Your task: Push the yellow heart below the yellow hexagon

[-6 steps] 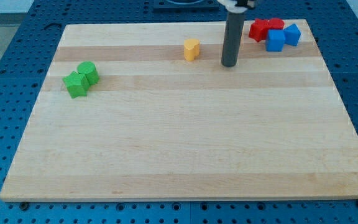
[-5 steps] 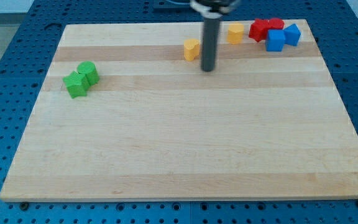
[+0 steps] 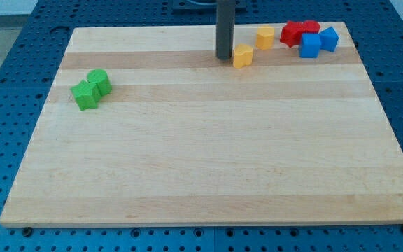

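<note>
A pale wooden board (image 3: 208, 168) with lengthwise grain bands lay on a blue perforated table (image 3: 5, 91). Lighting was even. A light strip showed at the view's top left.

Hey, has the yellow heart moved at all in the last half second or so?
Yes. The yellow heart slid toward the view's right along the board, closing on the yellow hexagon, which stayed put. My tip now sits just at the heart's left.

Rod (image 3: 224, 28) upper end cut off by view's top; red blocks (image 3: 299, 32) shapes unclear.
</note>
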Robot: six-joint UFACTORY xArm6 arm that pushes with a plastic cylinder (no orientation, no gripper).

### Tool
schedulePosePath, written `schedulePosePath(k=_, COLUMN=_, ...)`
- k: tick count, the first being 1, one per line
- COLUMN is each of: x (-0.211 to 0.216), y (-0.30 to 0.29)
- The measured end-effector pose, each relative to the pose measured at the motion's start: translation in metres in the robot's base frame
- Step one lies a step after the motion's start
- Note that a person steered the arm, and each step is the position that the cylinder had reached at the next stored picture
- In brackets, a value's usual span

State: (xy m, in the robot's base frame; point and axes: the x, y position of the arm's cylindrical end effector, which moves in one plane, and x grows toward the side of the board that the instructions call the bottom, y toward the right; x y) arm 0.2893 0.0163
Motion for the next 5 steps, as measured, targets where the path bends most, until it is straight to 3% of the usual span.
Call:
schedulePosePath(k=1, x=0.017, y=-0.017)
schedulePosePath(k=4, x=0.005, y=0.08)
schedulePosePath(k=5, x=0.012, y=0.08)
